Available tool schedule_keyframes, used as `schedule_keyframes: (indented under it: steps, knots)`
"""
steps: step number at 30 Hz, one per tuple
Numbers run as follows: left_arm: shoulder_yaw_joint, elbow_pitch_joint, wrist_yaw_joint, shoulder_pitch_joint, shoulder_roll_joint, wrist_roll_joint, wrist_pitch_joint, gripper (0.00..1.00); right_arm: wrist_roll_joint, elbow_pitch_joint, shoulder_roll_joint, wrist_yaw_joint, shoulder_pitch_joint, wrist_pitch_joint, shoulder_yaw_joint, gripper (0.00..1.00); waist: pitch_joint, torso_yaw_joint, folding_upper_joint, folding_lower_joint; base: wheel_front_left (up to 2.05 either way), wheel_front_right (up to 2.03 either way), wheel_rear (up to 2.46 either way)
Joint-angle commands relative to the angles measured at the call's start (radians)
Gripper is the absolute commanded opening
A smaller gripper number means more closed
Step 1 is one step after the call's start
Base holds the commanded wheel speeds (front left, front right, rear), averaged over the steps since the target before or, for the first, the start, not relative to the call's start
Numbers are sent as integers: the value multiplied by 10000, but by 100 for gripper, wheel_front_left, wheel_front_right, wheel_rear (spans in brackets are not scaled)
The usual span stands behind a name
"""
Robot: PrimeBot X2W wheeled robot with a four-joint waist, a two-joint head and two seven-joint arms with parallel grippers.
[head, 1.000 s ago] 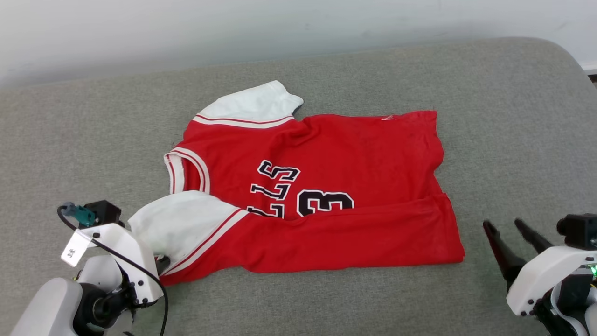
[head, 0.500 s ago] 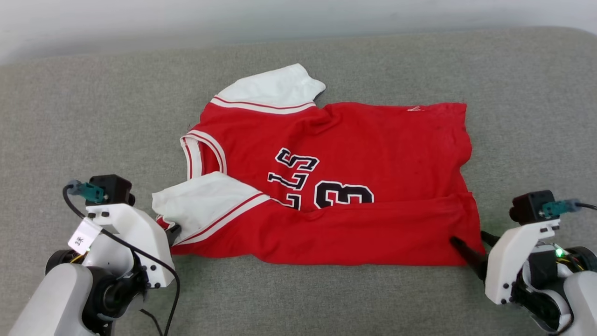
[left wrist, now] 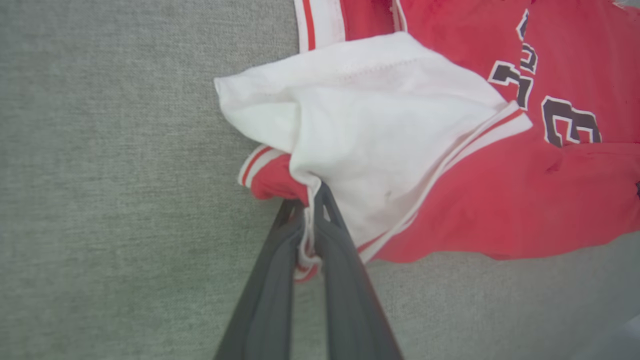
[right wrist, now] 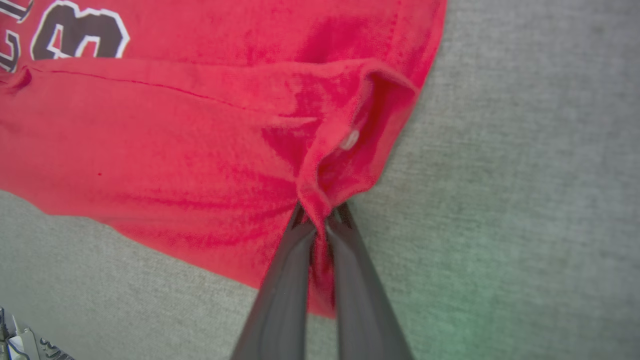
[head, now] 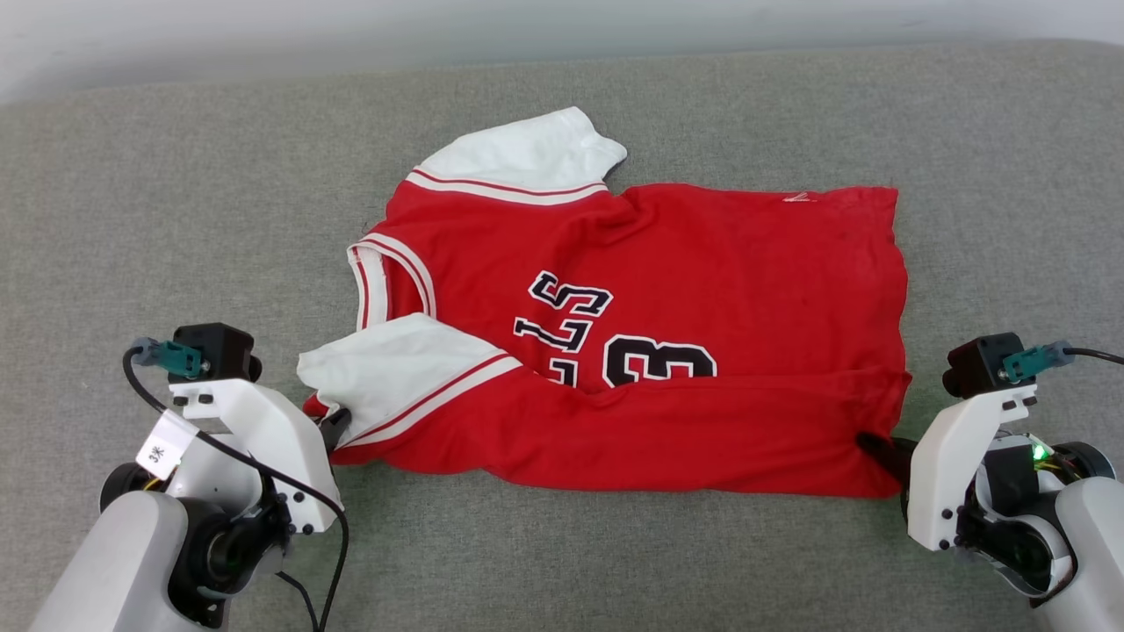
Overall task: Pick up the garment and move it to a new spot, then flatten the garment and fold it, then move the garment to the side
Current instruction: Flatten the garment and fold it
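– While the left end effector and the right end effector sat toward the near edge of the grey fabric-covered bench, what did each one have?

– Cloth, both of them. The left was pinched narrow on the rim of the near sleeve, with a bit of red-and-white trim caught between its fingers. The right was closed just as tight on a bunched corner of the hem, at the near right corner of the garment.

– And where did the garment lie?

– About mid-bench, mostly flat. Its near side was folded over as a long strip that covered the bottom of the lettering.

– What could have gone wrong from there?

– I judged three things. The fabric looked thin, so a small pinch might have slipped out under a pull. The left grip was on a sleeve, not the body, so a lift could have stretched the sleeve while the red body sagged and creased. And I could not tell how many layers the right pinch held; with only one, the folded strip might have fallen open.

– Which way did it point?

– Its long axis ran parallel to the bench's near edge. The collar faced the left edge, the hem the right edge, and the far sleeve stuck out toward the far edge.
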Motion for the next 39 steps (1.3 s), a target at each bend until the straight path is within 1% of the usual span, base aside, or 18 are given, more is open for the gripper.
schedule_keyframes:
  steps: [1, 6, 11, 16, 17, 23, 28, 32, 35, 38, 39]
  knots:
    - [38, 48, -63, 63, -64, -50, -129, 0, -2, 74, 78, -4, 43, -41, 170, 0, -103, -5, 0, 0, 0, 0, 0]
    - [92, 141, -221, 234, -106, -171, -385, 0, -204, -535, -173, -4, -97, -653, 26, 0, -519, -13, 0, 0, 0, 0, 0]
    - [184, 263, -249, 681, -157, -282, -673, 0, -295, -687, -86, -4, 335, -779, -4, 0, -1255, -17, 0, 0, 0, 0, 0]
    - [333, 156, -70, 1579, -112, -442, -864, 0, -360, -793, -37, -4, 868, -791, -55, 0, -2054, -24, 0, 0, 0, 0, 0]
    - [333, 156, -70, 1579, -112, -442, -864, 0, -360, -793, -37, -4, 868, -791, -55, 0, -2054, -24, 0, 0, 0, 0, 0]
    - [547, -161, 288, 2941, -71, -658, -981, 0, -277, -1040, 5, -4, 1877, -820, -337, 0, -2740, 75, 0, 0, 0, 0, 0]
    - [742, -451, 531, 3817, 8, -858, -997, 0, -379, -1309, 74, -6, 2764, -779, -703, 0, -2909, 154, 0, 0, 0, 0, 0]
    - [732, -438, 600, 4305, -132, -1034, -969, 0, -424, -1351, 295, -6, 3484, -699, -1094, 0, -2965, 185, 0, 0, 0, 0, 0]
    - [675, -254, 520, 4439, -340, -1122, -1141, 0, -564, -1320, 545, -6, 3860, -833, -1277, 0, -2926, 170, 0, 0, 0, 0, 0]
    - [617, 5, 345, 4265, -523, -1131, -1391, 0, -701, -1218, 773, -4, 4028, -1126, -1377, 0, -2840, 142, 0, 0, 0, 0, 0]
    - [568, 108, 279, 4155, -573, -1065, -1484, 0, -748, -1179, 845, -4, 4026, -1291, -1384, 25, -2806, 138, 0, 0, 0, 0, 0]
